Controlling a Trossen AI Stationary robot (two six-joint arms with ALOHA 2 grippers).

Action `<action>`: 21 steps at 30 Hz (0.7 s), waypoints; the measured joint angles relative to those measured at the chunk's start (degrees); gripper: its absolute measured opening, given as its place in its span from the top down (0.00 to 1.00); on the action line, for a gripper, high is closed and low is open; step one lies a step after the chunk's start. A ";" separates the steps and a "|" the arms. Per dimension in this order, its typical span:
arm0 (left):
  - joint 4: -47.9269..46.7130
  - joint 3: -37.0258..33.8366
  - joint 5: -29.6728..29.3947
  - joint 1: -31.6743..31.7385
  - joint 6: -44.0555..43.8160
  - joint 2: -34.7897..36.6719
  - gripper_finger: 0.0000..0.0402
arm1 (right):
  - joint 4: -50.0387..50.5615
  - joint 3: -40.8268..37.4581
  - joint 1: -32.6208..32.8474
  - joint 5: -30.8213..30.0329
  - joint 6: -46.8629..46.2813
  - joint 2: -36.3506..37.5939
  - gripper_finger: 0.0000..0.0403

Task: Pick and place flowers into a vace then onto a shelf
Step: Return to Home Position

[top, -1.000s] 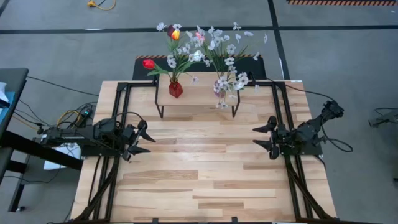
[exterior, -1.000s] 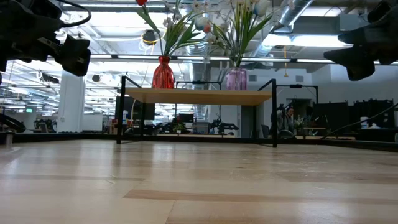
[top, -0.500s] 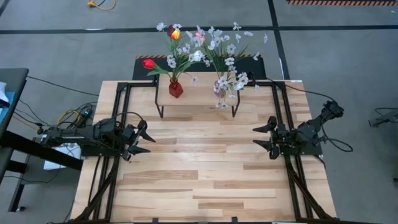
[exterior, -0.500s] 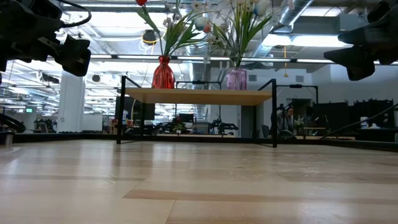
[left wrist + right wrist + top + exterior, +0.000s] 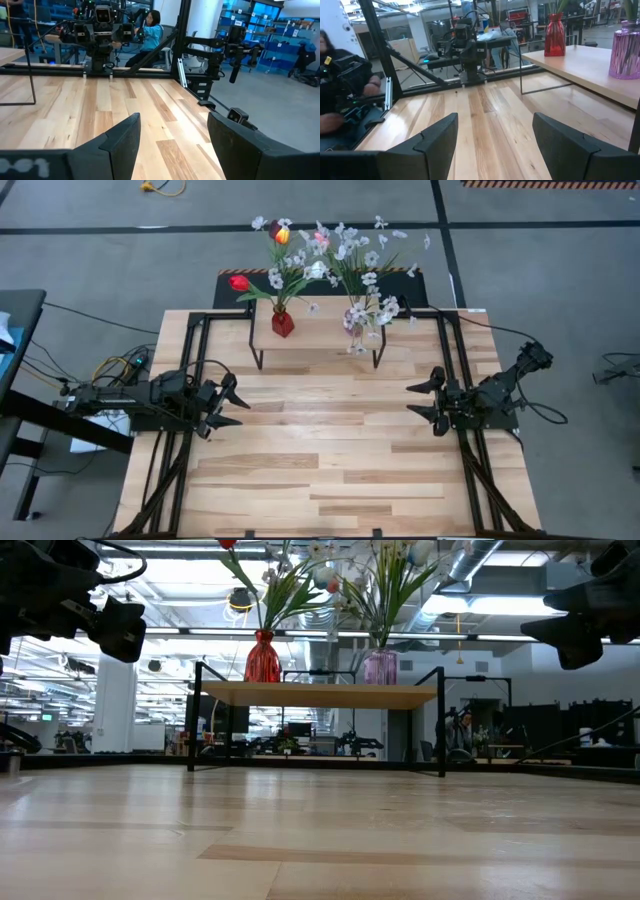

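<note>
The slatted wooden table (image 5: 320, 470) fills the middle and lower part of the high view, with its centre bare. The left arm (image 5: 140, 398) is held raised over the table's left edge at mid-height of the frame, and the right arm (image 5: 495, 395) is held the same way over the right edge; both point inward, well apart from each other. The shelf (image 5: 318, 338) stands at the upper centre of the table, and in the low view its light board (image 5: 320, 694) sits raised on thin dark legs at the centre of the frame. The flowers (image 5: 330, 255) spread above it toward the upper centre of the high view: a red tulip at the left, an orange one higher up, and many small white blossoms to the right. The left gripper (image 5: 232, 403) has its jaws part open and holds nothing, and its wrist view shows only bare wood between the fingers (image 5: 120, 145). The right gripper (image 5: 420, 401) is likewise part open and empty. The red vase (image 5: 283, 323) stands upright on the shelf's left part and the pink vase (image 5: 357, 320) on its right part, apart from each other, each holding stems.
</note>
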State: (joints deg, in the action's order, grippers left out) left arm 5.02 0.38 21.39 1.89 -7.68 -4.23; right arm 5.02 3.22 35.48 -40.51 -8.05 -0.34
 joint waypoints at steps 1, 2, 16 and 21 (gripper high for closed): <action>0.00 0.00 0.01 0.00 -0.25 0.00 0.45 | 0.02 0.00 0.00 0.00 0.00 0.00 0.38; 0.00 0.00 0.01 0.00 -0.29 0.00 0.45 | 0.02 0.00 0.00 0.00 0.01 0.00 0.38; -0.07 0.00 -1.33 0.00 -0.24 -0.02 0.45 | 0.02 -0.02 0.00 0.01 0.01 0.00 0.38; -0.07 0.00 -1.38 0.02 0.17 -0.02 0.45 | 0.02 -0.02 0.00 0.00 0.02 0.00 0.38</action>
State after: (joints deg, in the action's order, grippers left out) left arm 4.95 0.38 20.01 1.91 -7.51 -4.25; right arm 5.04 3.20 35.48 -40.51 -8.03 -0.34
